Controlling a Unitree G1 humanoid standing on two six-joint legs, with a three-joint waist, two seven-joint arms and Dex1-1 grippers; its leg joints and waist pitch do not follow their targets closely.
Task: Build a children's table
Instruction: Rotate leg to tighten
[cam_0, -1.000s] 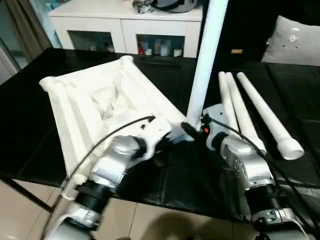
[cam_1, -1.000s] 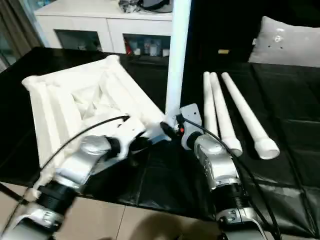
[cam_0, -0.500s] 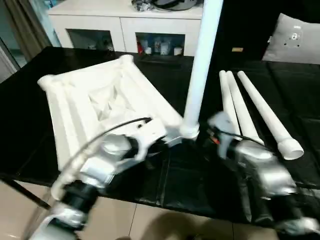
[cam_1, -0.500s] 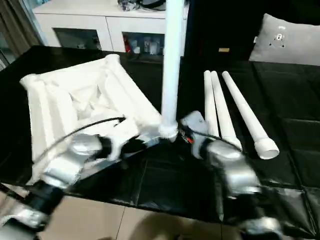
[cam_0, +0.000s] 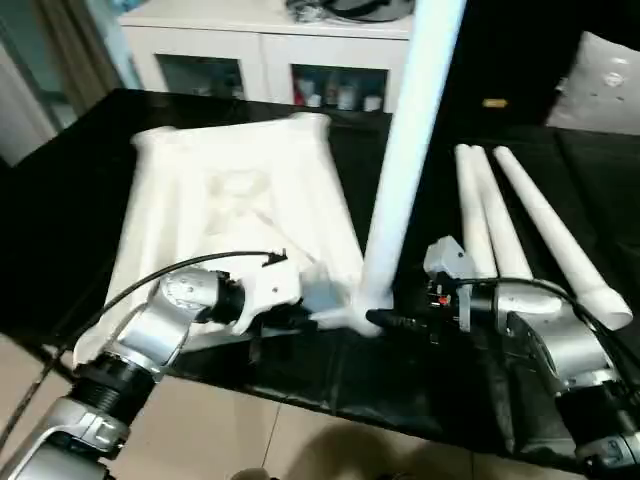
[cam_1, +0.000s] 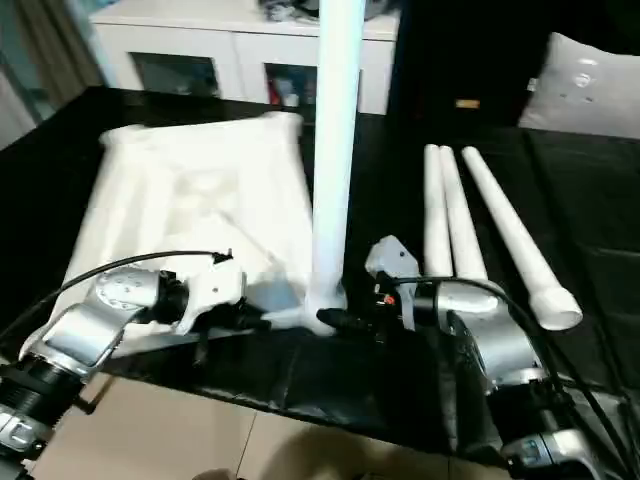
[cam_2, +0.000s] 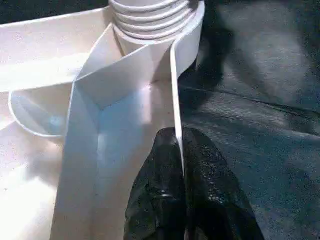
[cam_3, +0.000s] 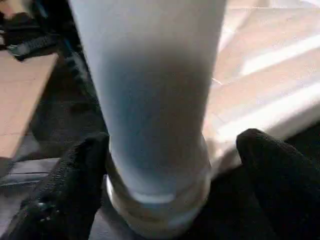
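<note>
Dim room, soft blur, white glare

The white plastic top (cam_0: 235, 215) lies upside down on the black table (cam_0: 60, 200), its ribbed underside facing up. One white leg (cam_0: 405, 150) stands upright in the near corner socket (cam_2: 150, 30). Three more tapered legs (cam_0: 520, 215) lie side by side just to the right.
</note>
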